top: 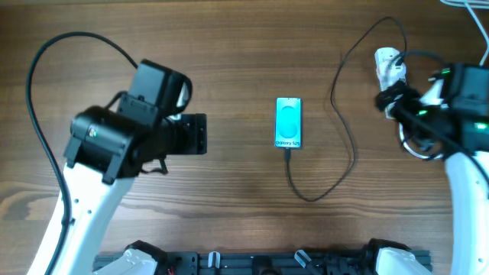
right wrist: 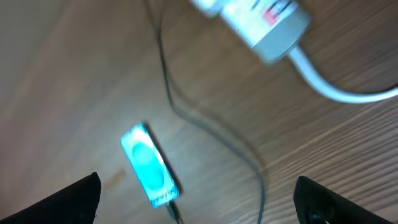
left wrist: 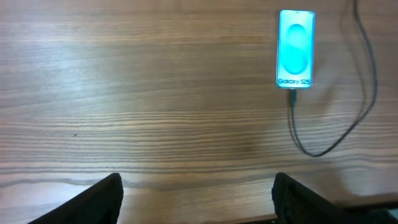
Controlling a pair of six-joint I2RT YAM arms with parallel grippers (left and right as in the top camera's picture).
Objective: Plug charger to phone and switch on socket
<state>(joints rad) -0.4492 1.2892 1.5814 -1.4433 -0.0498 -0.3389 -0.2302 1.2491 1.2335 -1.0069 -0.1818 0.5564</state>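
The phone (top: 288, 122) lies flat at mid-table, its turquoise screen lit. It also shows in the left wrist view (left wrist: 296, 48) and the right wrist view (right wrist: 149, 165). The thin black charger cable (top: 348, 145) has its tip at the phone's near end (left wrist: 292, 96) and loops right and back toward the white socket (top: 388, 65). The socket is blurred in the right wrist view (right wrist: 261, 22), where a red switch shows. My left gripper (top: 200, 134) is open and empty (left wrist: 196, 199), left of the phone. My right gripper (top: 388, 101) is open and empty (right wrist: 199, 202), just in front of the socket.
The socket's thick white cable (right wrist: 336, 87) trails off to the right. More white cables (top: 474, 15) lie at the far right corner. A black rail (top: 290, 263) runs along the front edge. The left arm's black lead (top: 46, 53) arcs over the left side.
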